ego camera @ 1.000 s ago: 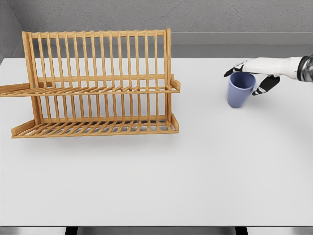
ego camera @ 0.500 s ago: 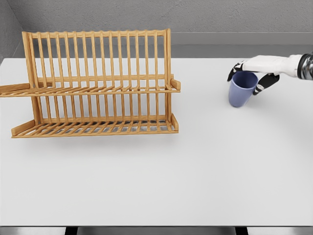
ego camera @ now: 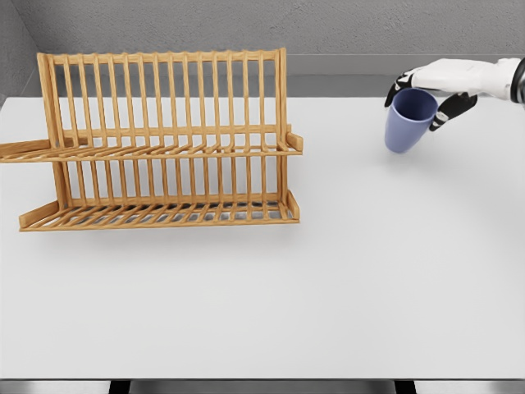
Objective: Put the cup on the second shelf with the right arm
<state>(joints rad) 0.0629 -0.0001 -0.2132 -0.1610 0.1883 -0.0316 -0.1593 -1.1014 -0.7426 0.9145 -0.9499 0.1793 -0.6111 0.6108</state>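
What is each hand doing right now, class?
Right hand: closed on the blue cup, held tilted near the table.
Left hand: not in view.

The right robot hand (ego camera: 428,88) has risen — carrying the blue cup (ego camera: 408,120) up off the counter (ego camera: 344,271), where it stood a second ago. The cup now hangs tilted, its rim tipped toward the hand.

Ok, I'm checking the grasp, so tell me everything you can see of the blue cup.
The cup is a plain blue-violet tumbler without a handle, matte like plastic, tapering to a narrower base. It is tilted, its open mouth turned up toward the camera. The right hand grips its rim from above, fingers curled around it. It appears lifted off the white table, right of the wooden rack.
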